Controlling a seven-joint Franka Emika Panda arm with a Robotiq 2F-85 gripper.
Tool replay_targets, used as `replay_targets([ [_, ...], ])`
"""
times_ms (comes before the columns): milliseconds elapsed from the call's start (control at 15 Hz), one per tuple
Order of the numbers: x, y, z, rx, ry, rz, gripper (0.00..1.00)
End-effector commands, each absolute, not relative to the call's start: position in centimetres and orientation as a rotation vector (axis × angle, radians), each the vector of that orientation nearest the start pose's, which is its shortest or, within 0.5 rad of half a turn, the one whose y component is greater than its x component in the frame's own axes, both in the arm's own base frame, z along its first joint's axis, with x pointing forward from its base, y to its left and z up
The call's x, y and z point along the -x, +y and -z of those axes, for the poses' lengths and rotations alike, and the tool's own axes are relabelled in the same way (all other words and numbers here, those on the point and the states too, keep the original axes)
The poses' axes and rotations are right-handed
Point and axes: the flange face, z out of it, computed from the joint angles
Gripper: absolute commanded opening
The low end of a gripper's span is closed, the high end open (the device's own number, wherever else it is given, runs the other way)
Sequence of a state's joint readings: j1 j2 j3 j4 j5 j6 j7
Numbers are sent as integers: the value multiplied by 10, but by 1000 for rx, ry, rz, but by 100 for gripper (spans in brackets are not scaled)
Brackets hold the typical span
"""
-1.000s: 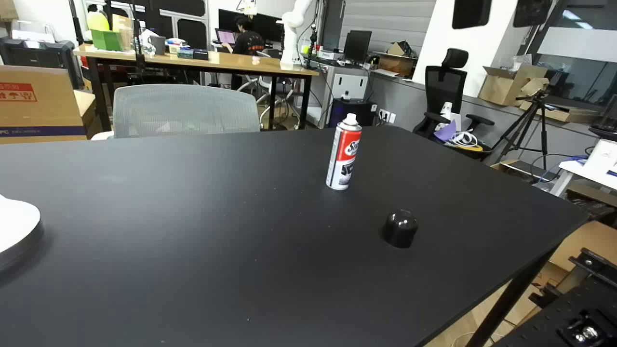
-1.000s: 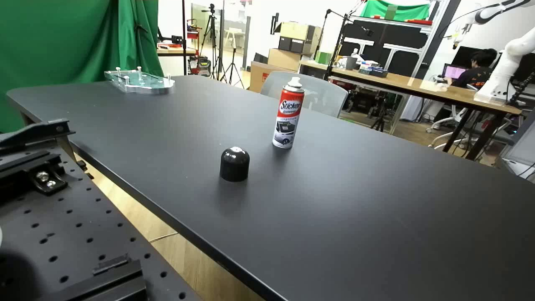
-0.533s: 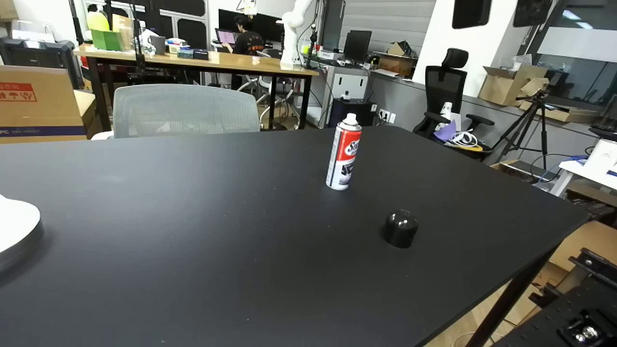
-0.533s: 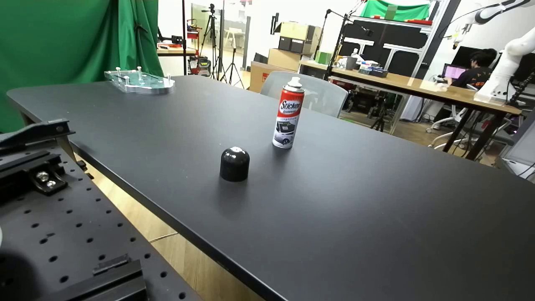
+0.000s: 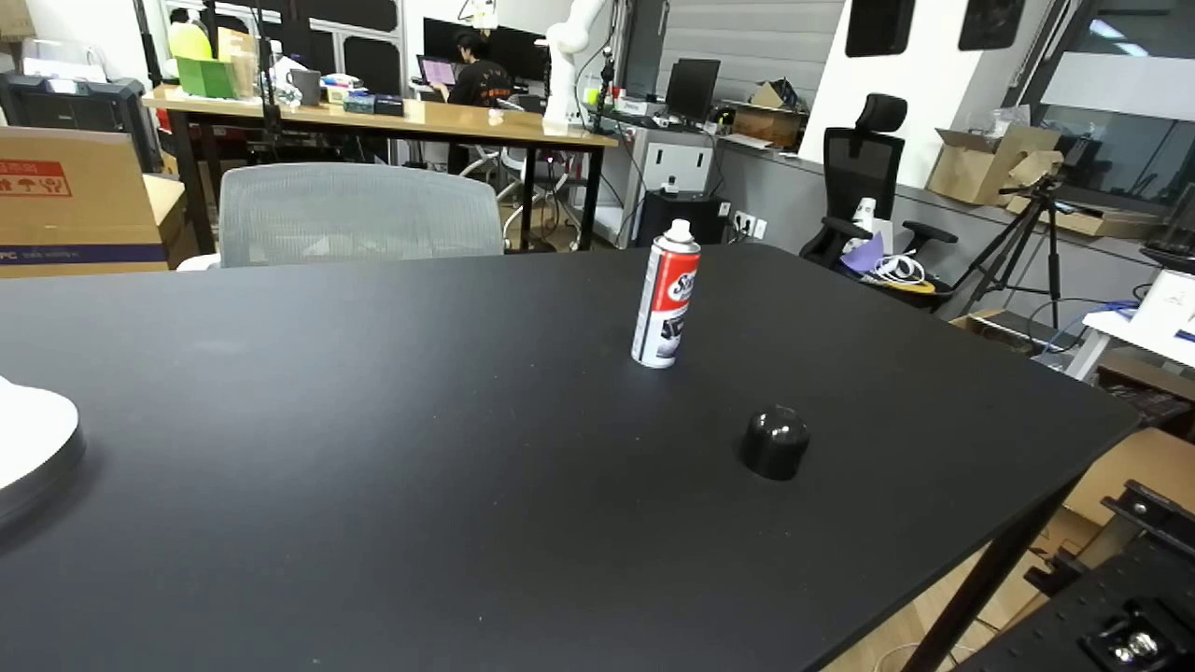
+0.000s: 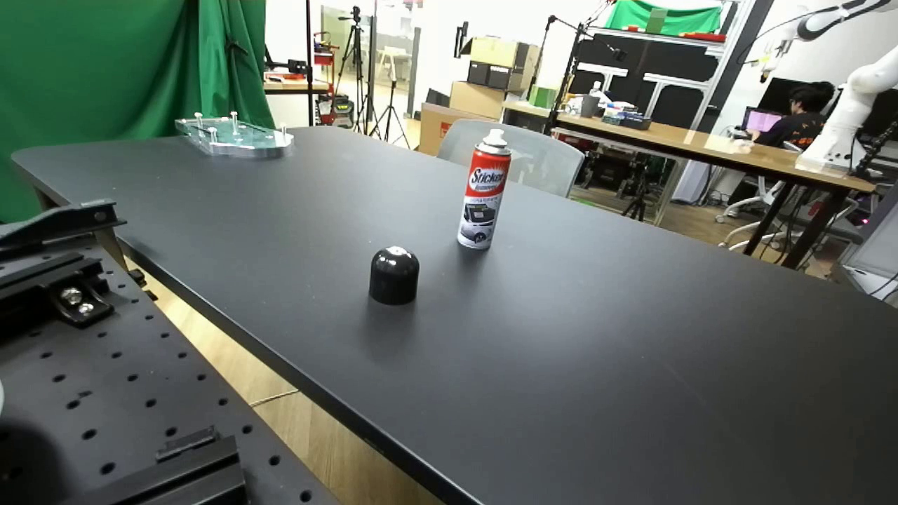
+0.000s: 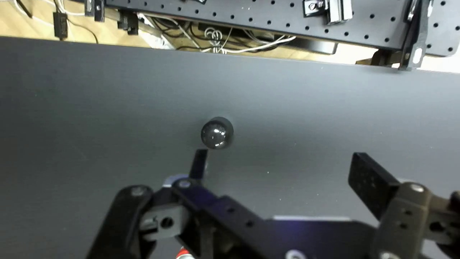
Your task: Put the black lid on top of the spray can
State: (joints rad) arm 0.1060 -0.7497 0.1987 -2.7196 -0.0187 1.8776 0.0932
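Observation:
The black lid (image 5: 776, 444) stands dome up on the dark table, in front of the spray can (image 5: 665, 297), in both exterior views. The can is upright, with a red and white label and a white nozzle. In an exterior view the lid (image 6: 393, 276) and can (image 6: 483, 193) stand apart. In the wrist view my gripper (image 7: 282, 160) is open with nothing between its fingers. The lid (image 7: 217, 133) shows just beyond the left fingertip there, outside the gap. Only a red bit of the can (image 7: 183, 253) shows; the gripper hides the rest. My fingertips (image 5: 936, 28) hang high at the top of an exterior view.
A perforated black mounting board (image 6: 133, 379) runs along the table edge, also in the wrist view (image 7: 251, 12). A clear plate with pegs (image 6: 238, 137) lies at the table's far end. A grey chair (image 5: 359, 215) stands behind the table. A white rounded thing (image 5: 33, 434) is at the left edge.
My fingertips at the top of an exterior view have shifted a little to the left. The lid and the can have not moved.

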Motion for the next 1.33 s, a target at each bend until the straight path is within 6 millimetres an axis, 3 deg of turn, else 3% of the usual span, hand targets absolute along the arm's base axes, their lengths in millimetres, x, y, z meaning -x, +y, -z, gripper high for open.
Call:
replay_targets([
  [0,-315,54,-418,3288,-354,-28,100],
  [267,-336,3,-394,3200,-481,-12,100],
  [533,-348,-34,-360,3093,-715,-144,100],
  [600,-340,-24,-372,3110,-636,-87,100],
  [867,-341,-26,-365,3101,-650,-109,100],
  [1000,-350,-19,-369,3146,-602,-8,100],
  [1267,-373,-16,-344,3164,-516,136,100],
])
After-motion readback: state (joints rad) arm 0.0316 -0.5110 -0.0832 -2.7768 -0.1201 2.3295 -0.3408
